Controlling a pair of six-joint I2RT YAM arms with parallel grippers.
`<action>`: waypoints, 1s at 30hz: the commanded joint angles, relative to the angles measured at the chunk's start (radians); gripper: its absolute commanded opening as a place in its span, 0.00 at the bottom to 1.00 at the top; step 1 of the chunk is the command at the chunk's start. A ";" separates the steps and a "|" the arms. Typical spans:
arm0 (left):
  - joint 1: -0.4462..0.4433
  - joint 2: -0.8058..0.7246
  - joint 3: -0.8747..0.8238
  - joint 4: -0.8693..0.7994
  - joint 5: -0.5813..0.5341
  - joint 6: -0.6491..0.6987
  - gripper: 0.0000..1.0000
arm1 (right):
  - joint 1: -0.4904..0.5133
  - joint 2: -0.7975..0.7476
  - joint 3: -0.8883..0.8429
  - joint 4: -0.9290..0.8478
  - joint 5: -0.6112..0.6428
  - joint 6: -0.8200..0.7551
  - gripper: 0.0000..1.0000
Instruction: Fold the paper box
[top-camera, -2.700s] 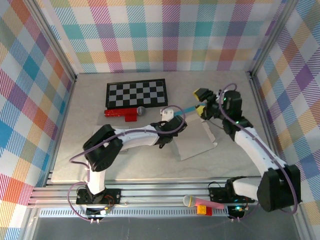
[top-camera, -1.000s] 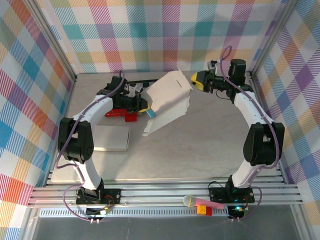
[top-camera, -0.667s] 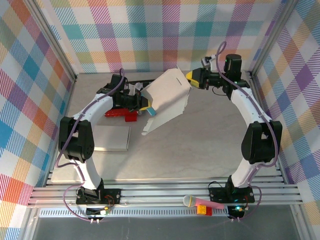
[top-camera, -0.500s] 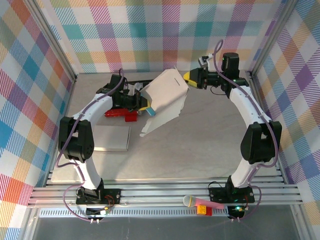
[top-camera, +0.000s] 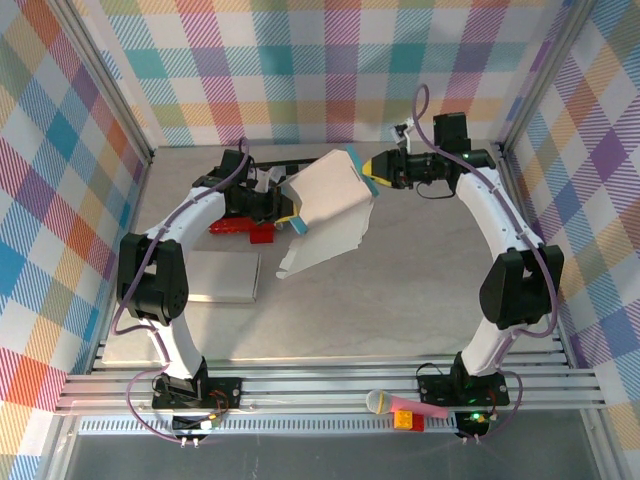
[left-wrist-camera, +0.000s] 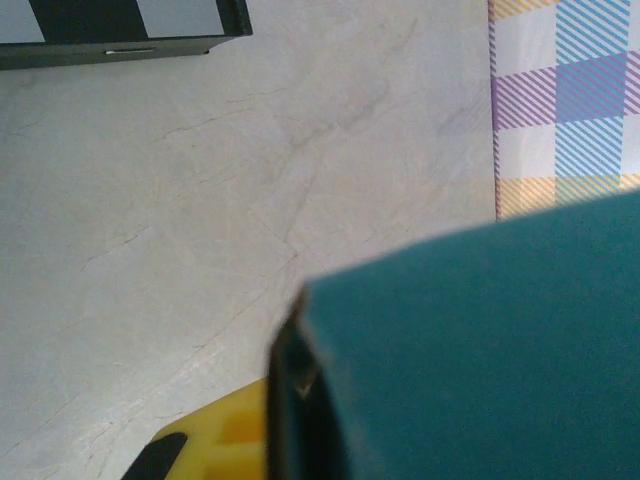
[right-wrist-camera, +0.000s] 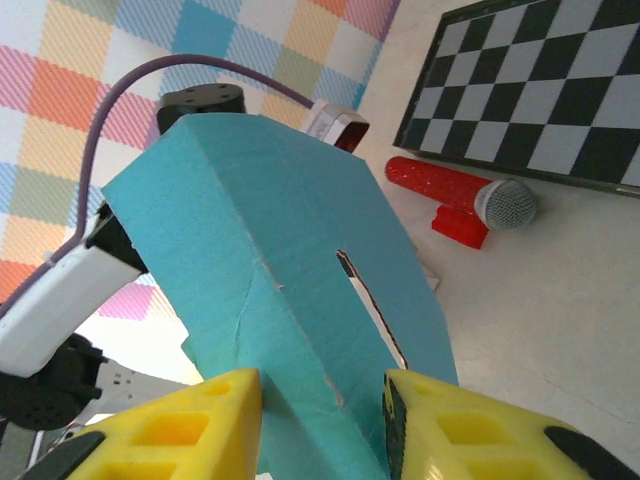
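A white-and-teal paper box (top-camera: 335, 205); left gripper (top-camera: 293, 217) pinches its 9 o'clock edge tight; right gripper (top-camera: 371, 172), at 1 o'clock, straddles it with 2 yellow fingers (right-wrist-camera: 190, 425), whether gripping is unclear.

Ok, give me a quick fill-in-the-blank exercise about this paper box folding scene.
The white, teal-lined paper box sits between the right end effector's ___ fingers. The grey-headed red microphone lies beside the black-and-white ___. The left end effector, shut, holds the same ___ from the other side.
Missing: yellow; checkerboard; box.
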 joint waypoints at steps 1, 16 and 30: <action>0.007 -0.054 0.016 -0.007 0.008 0.009 0.00 | 0.040 -0.017 0.058 -0.077 0.056 -0.075 0.39; 0.003 -0.091 -0.007 -0.038 -0.012 0.030 0.00 | 0.084 -0.038 0.105 -0.161 0.262 -0.175 0.44; -0.019 -0.095 0.020 -0.083 -0.044 0.060 0.00 | 0.180 -0.073 0.119 -0.228 0.605 -0.286 0.46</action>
